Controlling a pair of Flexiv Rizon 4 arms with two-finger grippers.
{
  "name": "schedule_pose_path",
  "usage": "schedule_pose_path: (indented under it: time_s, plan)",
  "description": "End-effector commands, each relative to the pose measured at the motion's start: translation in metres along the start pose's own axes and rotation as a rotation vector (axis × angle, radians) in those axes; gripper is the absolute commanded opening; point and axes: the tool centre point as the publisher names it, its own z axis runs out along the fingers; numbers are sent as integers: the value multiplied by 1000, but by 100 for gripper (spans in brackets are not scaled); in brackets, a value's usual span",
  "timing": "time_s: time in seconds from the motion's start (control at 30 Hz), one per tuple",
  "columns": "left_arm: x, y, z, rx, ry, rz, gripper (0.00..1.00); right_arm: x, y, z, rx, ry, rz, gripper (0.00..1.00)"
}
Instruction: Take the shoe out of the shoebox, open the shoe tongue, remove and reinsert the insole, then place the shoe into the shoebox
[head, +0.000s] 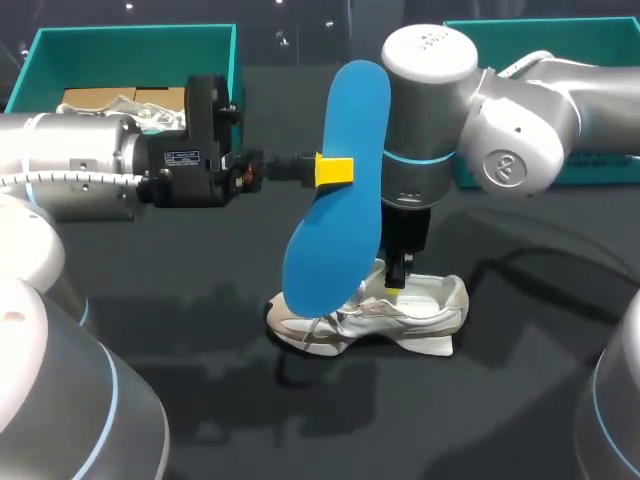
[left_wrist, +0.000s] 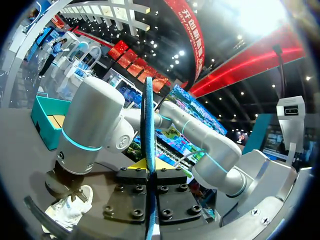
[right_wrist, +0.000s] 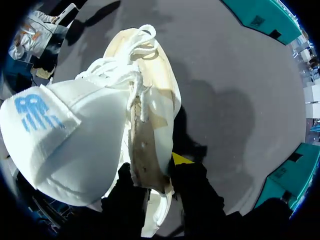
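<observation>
Insole held clear of the shoe, between removal and reinsertion. The left fingers (head: 335, 170) are closed flat on the blue insole (head: 350, 115), one on each face, gripping it about halfway along its length. The insole stands nearly upright above the middle of the counter (head: 520, 410), with its lower end hanging just in front of the shoe (head: 425, 305). The shoe rests on its sole near the counter's middle. The right fingers (right_wrist: 195, 197) straddle its side wall, one inside the opening and one outside, and appear clamped on it. The tongue (right_wrist: 55, 130) is folded forward, leaving the opening exposed. The shoebox (head: 130, 38) sits at the far left corner, well apart from the shoe. The removal half of the step looks complete, so reinsertion is judged to be next. That calls for tilting the insole toe-end down and feeding it into the opening toward the toe. The right arm would need to pin the shoe while the insole slides flat.
</observation>
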Motion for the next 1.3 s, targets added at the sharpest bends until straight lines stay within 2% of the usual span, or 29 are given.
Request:
schedule_pose_path:
  time_s: [0.03,0.23,0.4,0.5,0.57,0.63,0.67,1.2,1.23,1.3]
  plan:
    - [0,1,1,3,0,0,0,0,2,-1,7,5,10,0]
    - [0,1,1,3,0,0,0,0,-2,-10,8,13,67,0]
    - [0,1,1,3,0,0,0,1,-4,-20,1,36,178,0]
    - [0,1,1,3,0,0,0,3,-5,-26,-38,44,279,0]
    - [0,1,1,3,0,0,0,7,-5,-31,-75,77,401,0]
    - [0,1,1,3,0,0,0,13,-5,-37,-71,82,489,0]
    - [0,1,1,3,0,0,0,18,-1,-42,-69,69,494,0]
    - [0,1,1,3,0,0,0,18,-1,-42,-69,69,494,0]
    - [0,1,1,3,0,0,0,19,-1,-43,-98,101,568,0]
    - [0,1,1,3,0,0,0,23,0,-44,-108,100,680,0]
